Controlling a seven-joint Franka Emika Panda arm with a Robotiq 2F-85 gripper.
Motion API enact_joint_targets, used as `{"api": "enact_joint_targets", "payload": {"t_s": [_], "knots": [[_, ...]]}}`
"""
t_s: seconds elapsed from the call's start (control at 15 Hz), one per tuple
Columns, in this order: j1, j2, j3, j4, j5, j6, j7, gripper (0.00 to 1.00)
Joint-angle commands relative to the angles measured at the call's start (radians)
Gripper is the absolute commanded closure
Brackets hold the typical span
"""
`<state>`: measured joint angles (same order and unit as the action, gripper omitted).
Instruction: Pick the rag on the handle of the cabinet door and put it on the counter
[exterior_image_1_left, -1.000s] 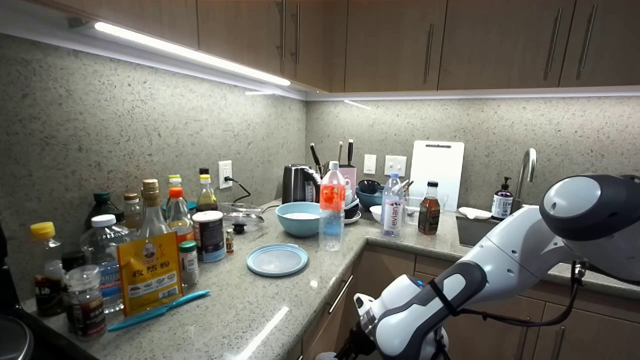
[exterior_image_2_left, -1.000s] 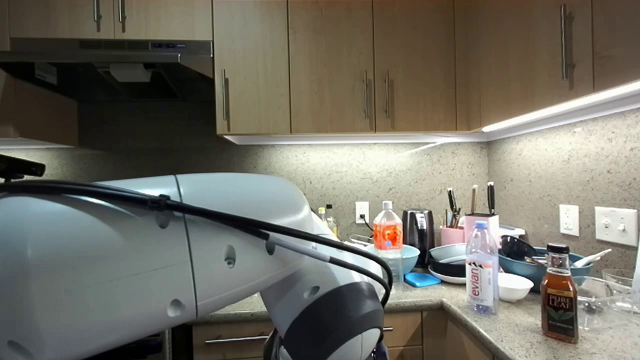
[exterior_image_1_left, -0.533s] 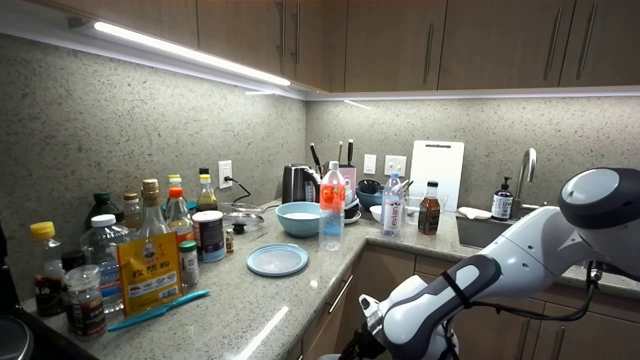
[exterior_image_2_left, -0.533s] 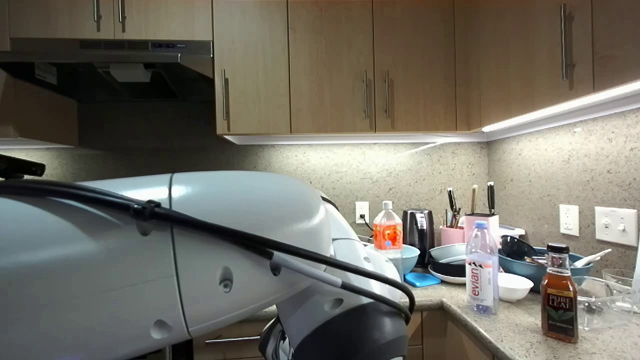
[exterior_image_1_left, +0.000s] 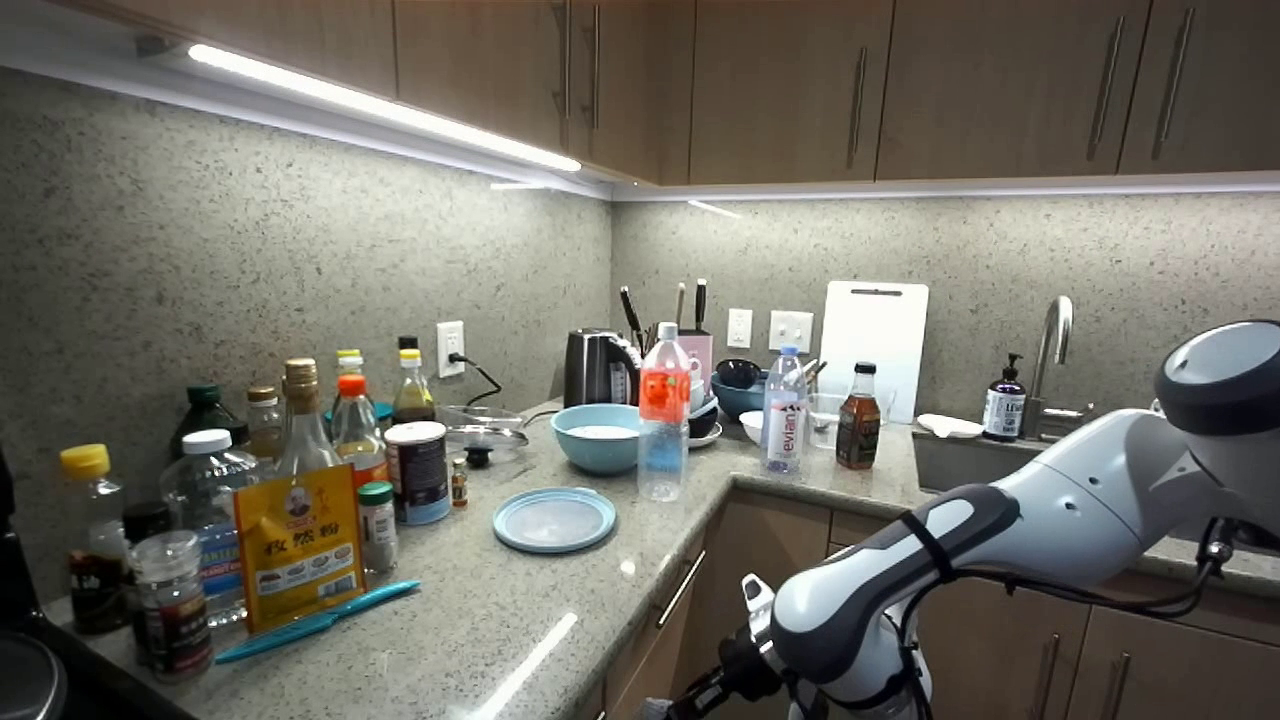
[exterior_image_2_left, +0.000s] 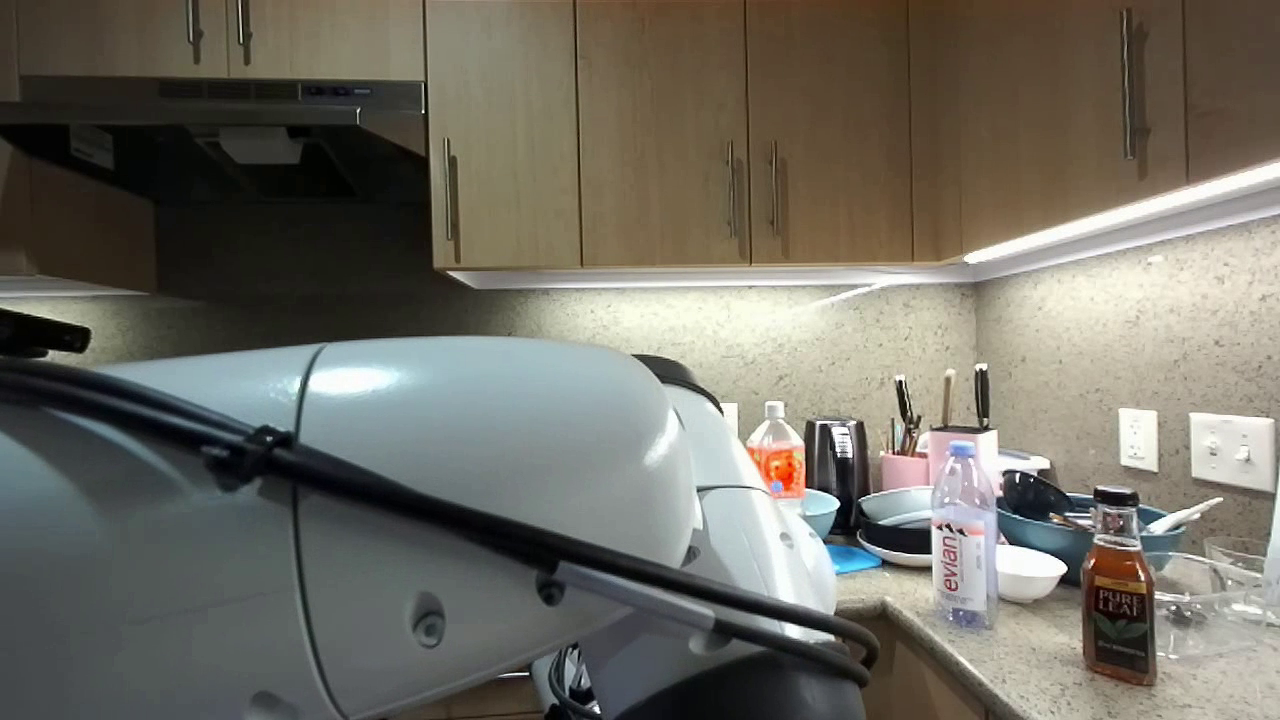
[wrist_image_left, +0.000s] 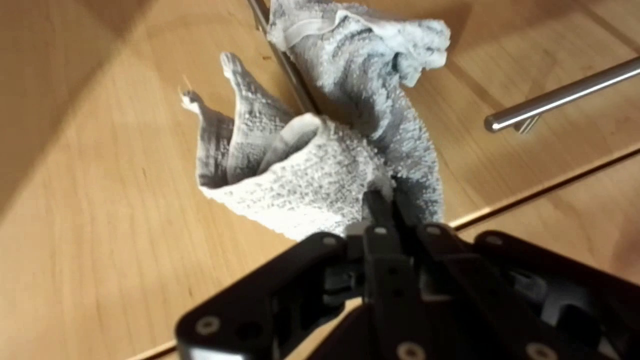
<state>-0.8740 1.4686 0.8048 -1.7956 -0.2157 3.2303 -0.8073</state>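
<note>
Your end effector (wrist_image_left: 389, 200) holds the grey rag (wrist_image_left: 325, 185): in the wrist view its fingers stand narrow, their tips close together, with the cloth bunched at them. The rag is at the metal handle (wrist_image_left: 294, 77) of the light wooden cabinet door (wrist_image_left: 110, 210); in that view one part fans out to the left of the bar and another rises along its right. The bar runs out of sight behind the folds, so you cannot tell whether the rag is looped around it or only lies against it. A second handle (wrist_image_left: 560, 95) stands to the right, apart from the cloth.

In an exterior view you see only a grey bit of the rag at the bottom edge, by the tip of the end effector, lower than the edge of the table (exterior_image_1_left: 480, 600). There, a pale blue lid (exterior_image_1_left: 555, 520) lies flat in front of a pale blue bowl (exterior_image_1_left: 590, 445), and a tall bottle (exterior_image_1_left: 664, 400) with an orange label stands just beside the bowl. A yellow packet (exterior_image_1_left: 300, 550) stands upright among several bottles (exterior_image_1_left: 300, 430). In an exterior view your arm (exterior_image_2_left: 480, 430) fills the left side.
</note>
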Motion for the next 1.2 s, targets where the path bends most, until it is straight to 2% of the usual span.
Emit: {"api": "enact_joint_targets", "payload": {"t_s": [0.0, 0.27, 0.33, 0.47, 0.53, 0.6, 0.67, 0.73, 0.8, 0.87, 0.93, 1.0, 1.13], "knots": [[-0.012, -0.014, 0.008, -0.048, -0.037, 0.140, 0.130, 0.93], [0.055, -0.100, -0.024, -0.103, -0.089, 0.361, 0.367, 0.94], [0.037, -0.084, 0.041, -0.010, 0.007, 0.264, 0.255, 0.94], [0.079, -0.148, 0.033, -0.003, 0.051, 0.254, 0.287, 0.94], [0.110, -0.200, -0.017, 0.016, -0.052, 0.242, 0.450, 0.93], [0.134, -0.252, -0.052, -0.029, -0.027, 0.259, 0.474, 0.94], [0.167, -0.313, -0.096, -0.113, -0.008, 0.332, 0.525, 0.93], [0.197, -0.330, -0.110, -0.028, -0.001, 0.239, 0.570, 0.95], [0.229, -0.375, -0.147, -0.055, 0.007, 0.245, 0.607, 0.94], [0.278, -0.433, -0.201, -0.083, 0.036, 0.230, 0.651, 0.93], [0.307, -0.492, -0.221, -0.143, 0.136, 0.223, 0.618, 0.94], [0.360, -0.537, -0.274, -0.190, 0.193, 0.223, 0.636, 0.93], [0.440, -0.636, -0.322, -0.259, 0.326, 0.148, 0.654, 0.94]]}}
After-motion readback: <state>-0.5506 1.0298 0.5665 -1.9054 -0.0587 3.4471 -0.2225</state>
